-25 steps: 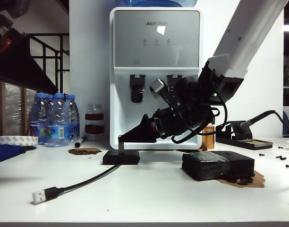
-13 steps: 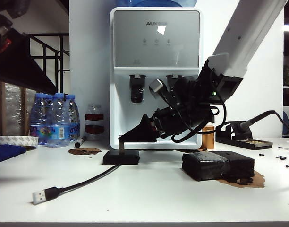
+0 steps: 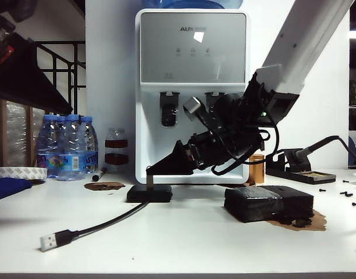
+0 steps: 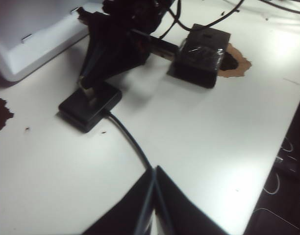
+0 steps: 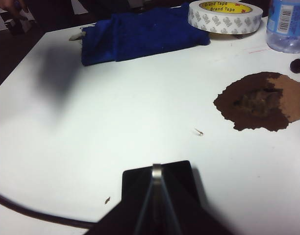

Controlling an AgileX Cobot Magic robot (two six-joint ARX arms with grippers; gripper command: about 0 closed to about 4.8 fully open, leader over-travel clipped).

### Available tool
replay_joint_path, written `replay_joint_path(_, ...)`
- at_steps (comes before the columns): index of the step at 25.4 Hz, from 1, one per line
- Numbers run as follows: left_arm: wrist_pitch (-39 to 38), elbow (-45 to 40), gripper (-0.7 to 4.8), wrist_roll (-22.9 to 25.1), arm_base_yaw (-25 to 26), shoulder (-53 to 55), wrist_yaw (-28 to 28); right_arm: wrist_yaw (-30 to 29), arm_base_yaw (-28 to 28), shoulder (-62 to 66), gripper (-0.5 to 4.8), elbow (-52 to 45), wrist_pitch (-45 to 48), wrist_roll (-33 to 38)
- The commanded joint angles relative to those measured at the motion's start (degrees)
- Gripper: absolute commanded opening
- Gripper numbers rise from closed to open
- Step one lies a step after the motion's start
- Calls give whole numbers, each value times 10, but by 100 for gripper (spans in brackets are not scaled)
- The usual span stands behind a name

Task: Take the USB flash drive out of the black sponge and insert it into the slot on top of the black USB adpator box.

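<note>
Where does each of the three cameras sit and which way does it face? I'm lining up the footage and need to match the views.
Exterior view: level with the table's front edge, facing the water dispenser; shows the right arm reaching down-left, right gripper shut on the USB flash drive above the black USB adpator box.
Left wrist view: raised, looking down across the table; left gripper shut, at the frame's edge.
Right wrist view: just behind its own fingertips, looking over the box toward the tape roll.
Shared: box and drive appear in all three.

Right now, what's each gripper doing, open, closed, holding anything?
Right gripper: shut on the USB flash drive, above the black USB adpator box.
Left gripper: shut, empty.
</note>
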Motion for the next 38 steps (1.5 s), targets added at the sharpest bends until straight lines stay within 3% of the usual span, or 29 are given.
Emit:
replay_joint_path(1, -19, 0, -5, 19, 0, -1, 6, 61, 0, 11, -2, -7, -69, -37)
replay_joint_path(16, -58, 2, -5, 37, 0, -1, 0, 99, 0, 10, -2, -5, -151, -86)
replay_joint_path(26, -38, 23, -5, 3, 21, -1, 4, 159, 0, 10, -2, 75, -320, -169)
replay_joint_path(38, -37, 23, -5, -1, 25, -1, 4, 166, 22, 11, -2, 86, -315, -176)
